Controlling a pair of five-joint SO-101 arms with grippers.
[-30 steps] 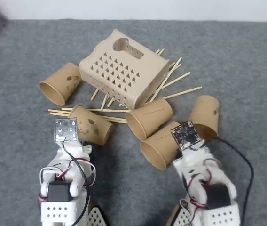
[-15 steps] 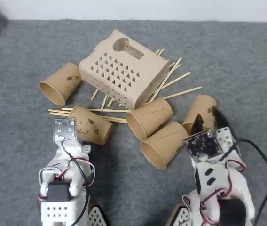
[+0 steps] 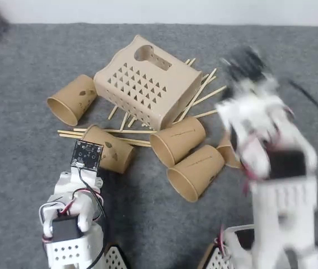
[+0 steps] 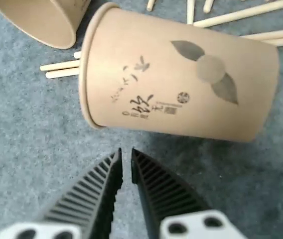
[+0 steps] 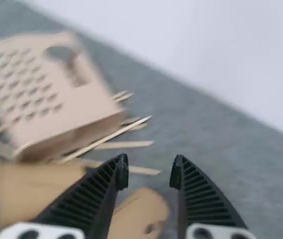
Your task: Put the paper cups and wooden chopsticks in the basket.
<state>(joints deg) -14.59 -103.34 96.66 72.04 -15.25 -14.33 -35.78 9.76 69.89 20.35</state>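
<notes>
Toward twelve o'clock the right gripper [image 5: 149, 172] is swinging up off the paper cups [image 3: 195, 171], half-open and empty; the left gripper [image 4: 126, 154] is hovering almost closed, empty; no cup is heading for the basket [image 3: 148, 84] yet.

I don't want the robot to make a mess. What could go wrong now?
1. The basket lies tipped over on some chopsticks. Nothing may stay inside until it is righted, and lifting it could scatter them.
2. The paper cup by the left arm's fingers lies on its side, so a nudge might roll it away.
</notes>
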